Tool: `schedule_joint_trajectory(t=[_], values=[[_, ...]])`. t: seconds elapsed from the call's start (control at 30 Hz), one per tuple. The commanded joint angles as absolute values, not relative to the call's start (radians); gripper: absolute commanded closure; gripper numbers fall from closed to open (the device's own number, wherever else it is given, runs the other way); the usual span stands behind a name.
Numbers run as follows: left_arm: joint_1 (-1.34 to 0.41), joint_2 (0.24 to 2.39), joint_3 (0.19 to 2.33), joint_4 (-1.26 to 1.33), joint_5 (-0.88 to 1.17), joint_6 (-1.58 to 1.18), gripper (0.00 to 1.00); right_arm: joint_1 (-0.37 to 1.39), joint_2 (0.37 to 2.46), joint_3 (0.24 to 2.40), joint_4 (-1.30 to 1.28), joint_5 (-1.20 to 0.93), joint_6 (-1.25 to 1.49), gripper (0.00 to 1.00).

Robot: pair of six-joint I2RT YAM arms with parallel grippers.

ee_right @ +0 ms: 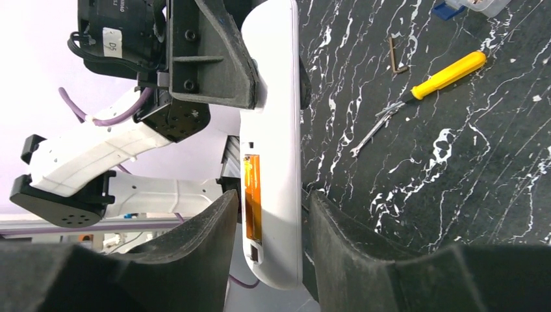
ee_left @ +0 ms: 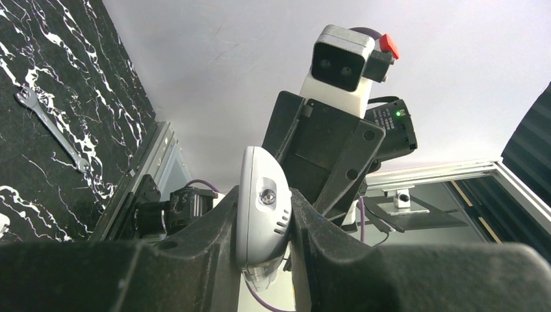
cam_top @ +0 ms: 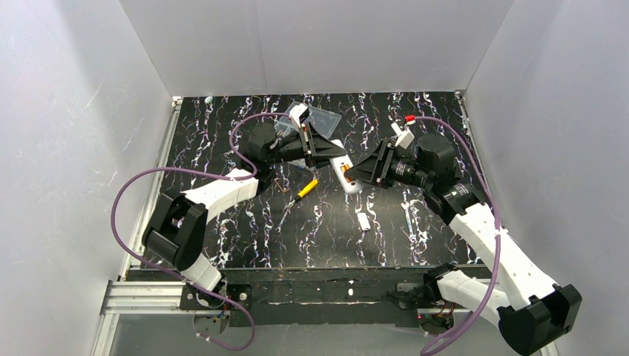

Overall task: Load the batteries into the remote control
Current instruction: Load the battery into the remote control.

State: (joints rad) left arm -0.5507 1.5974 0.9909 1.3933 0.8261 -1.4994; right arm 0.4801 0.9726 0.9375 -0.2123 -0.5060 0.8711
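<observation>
plain white panels close the space on three sides: a left wall [cam_top: 67, 148], a far wall [cam_top: 311, 44] and a right wall [cam_top: 556, 111]. the bench [cam_top: 245, 237] is black with white marble-like veins. an aluminium rail [cam_top: 145, 297] sits at its near left corner. the light is soft and even, with a faint sheen on the left wall.

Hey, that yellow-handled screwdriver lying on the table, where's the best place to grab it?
Probably take the screwdriver by its yellow handle, coming from straight above and pinching across its width. It lies flat, the handle is its thickest part, and the metal shaft is much thinner.
</observation>
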Motion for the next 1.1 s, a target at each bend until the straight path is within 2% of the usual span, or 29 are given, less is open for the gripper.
schedule_joint_trajectory(t=[0.0,0.2,0.4,0.53,0.67,0.7,0.8,0.87,0.97,1.07], values=[[-0.548,1.555,1.036,1.480,0.866,-1.489,1.00,0.482,0.983,0.929,-0.123,-0.539,0.930,0.50],[-0.548,1.551,1.030,1.478,0.866,-1.485,1.00,0.482,0.995,0.920,-0.116,-0.547,0.941,0.66],[-0.548,1.550,1.028,1.479,0.864,-1.483,1.00,0.481,0.992,0.904,-0.115,-0.542,0.934,0.93],[-0.548,1.551,1.029,1.480,0.865,-1.485,1.00,0.482,0.978,0.891,-0.122,-0.526,0.913,0.99],[-0.548,1.551,1.028,1.480,0.865,-1.485,1.00,0.482,0.974,0.893,-0.157,-0.497,0.880,0.99],[-0.548,1.549,1.028,1.481,0.866,-1.484,1.00,0.482,0.976,0.897,-0.166,-0.495,0.869,0.96],[-0.548,1.549,1.027,1.480,0.866,-1.484,1.00,0.482,0.985,0.909,-0.179,-0.499,0.850,0.70],[-0.548,1.551,1.027,1.480,0.865,-1.485,1.00,0.482,0.991,0.914,-0.178,-0.506,0.848,0.60],[-0.548,1.549,1.025,1.479,0.864,-1.482,1.00,0.482,0.994,0.912,-0.174,-0.511,0.848,0.54],[-0.548,1.550,1.022,1.479,0.862,-1.482,1.00,0.481,0.986,0.894,-0.157,-0.510,0.857,0.52]])
